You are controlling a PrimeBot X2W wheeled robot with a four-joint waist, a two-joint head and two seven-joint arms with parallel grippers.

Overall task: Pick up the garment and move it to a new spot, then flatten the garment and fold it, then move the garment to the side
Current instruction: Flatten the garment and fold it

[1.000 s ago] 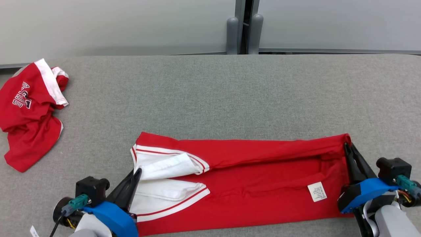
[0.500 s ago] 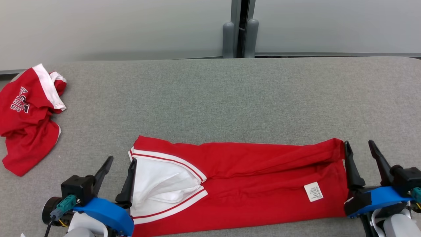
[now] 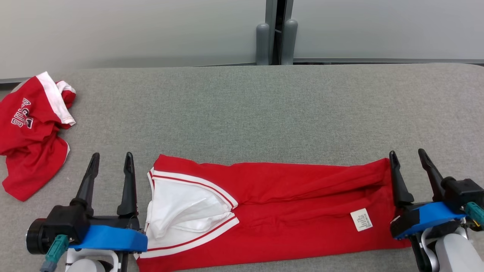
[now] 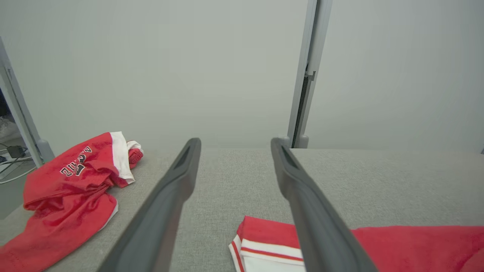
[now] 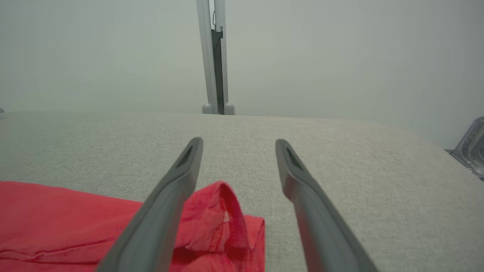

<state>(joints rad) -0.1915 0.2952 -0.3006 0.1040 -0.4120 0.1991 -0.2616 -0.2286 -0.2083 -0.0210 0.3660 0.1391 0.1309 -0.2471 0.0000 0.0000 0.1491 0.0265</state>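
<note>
Both grippers have let go since a second ago. The left gripper (image 3: 112, 155) has pulled off the collar end and sits just beside it, fingers spread, nothing between them. The right gripper (image 3: 407, 152) is spread too, with its inner finger over the fold at the cloth's right end; no pinch.

Writing: one white care label (image 3: 362, 220) near the right end of the folded garment (image 3: 295, 196), print too small to read. The crumpled shirt (image 3: 30, 139) at the surface's left edge has white block letters outlined in black, upside down and creased, not legible.

Count: 2 red garments, 2 grippers, 1 label, 2 rounded grey posts (image 3: 262, 41) behind the far edge.

The folded garment lies as a long red knit band along the near edge of the grey felt-like surface (image 3: 264, 113). White neck trim (image 3: 189, 206) with a thin red stripe is at its left end. The fold is slightly rumpled along the middle.
</note>
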